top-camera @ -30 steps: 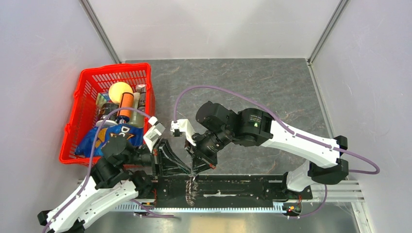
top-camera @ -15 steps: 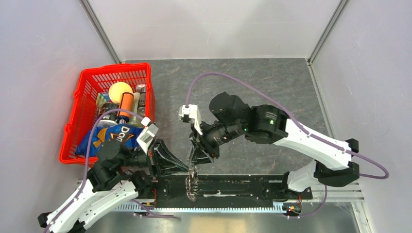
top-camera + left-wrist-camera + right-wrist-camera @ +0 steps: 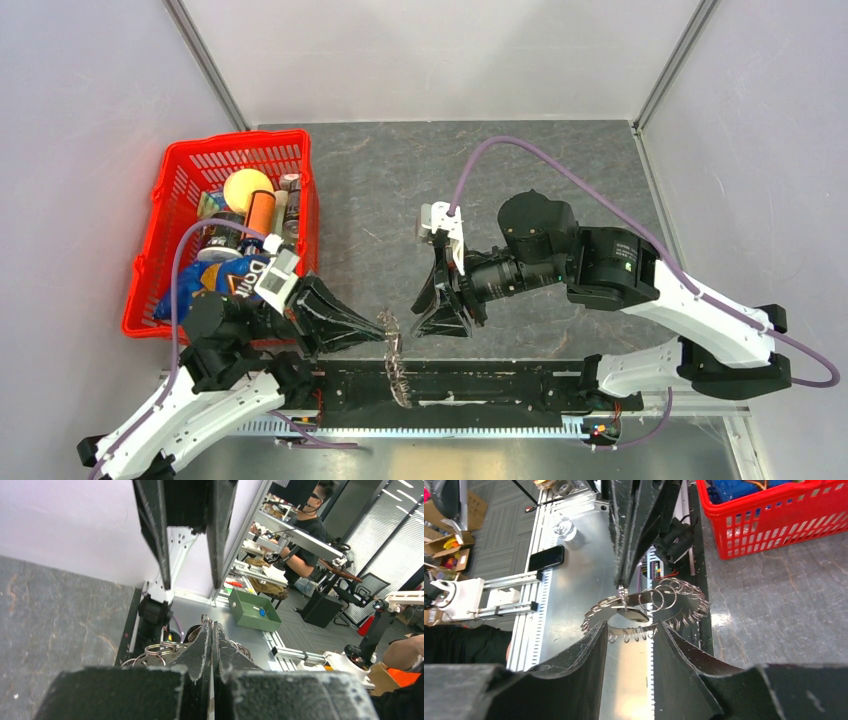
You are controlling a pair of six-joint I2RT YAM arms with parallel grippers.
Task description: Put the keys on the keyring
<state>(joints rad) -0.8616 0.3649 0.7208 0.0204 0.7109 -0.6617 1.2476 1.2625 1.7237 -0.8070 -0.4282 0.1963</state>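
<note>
Left tool (image 3: pixel 379 328) is clamped shut on the keyring (image 3: pixel 396 352), its two black fingers pressed flat together on the ring's upper edge. The ring hangs below the fingertips as a bristling wreath of small split rings. Just to that tool's right, the right tool (image 3: pixel 417 318) faces it with jaws parted and nothing between them, its fingertips close beside the ring but apart from it.

In the right wrist view, the ring sits in the gap framed by the two spread fingers (image 3: pixel 574 660). The left tool's tips pinch it from the upper part of that frame. In the left wrist view, the shut fingers (image 3: pixel 200 650) hide most of the ring, and only a few loops show on either side of them. The small loose key with the black head cannot be made out in any view.

The ring is held over the black mounting rail (image 3: pixel 500 385) at the near edge of the grey stone-patterned tabletop (image 3: pixel 520 180), between the bases of the two arms. Behind the left tool, at the tabletop's left side, stands a red plastic basket (image 3: pixel 238 141). It holds a yellow ball (image 3: pixel 247 187), a blue crisp bag (image 3: pixel 236 278) and other packets.
</note>
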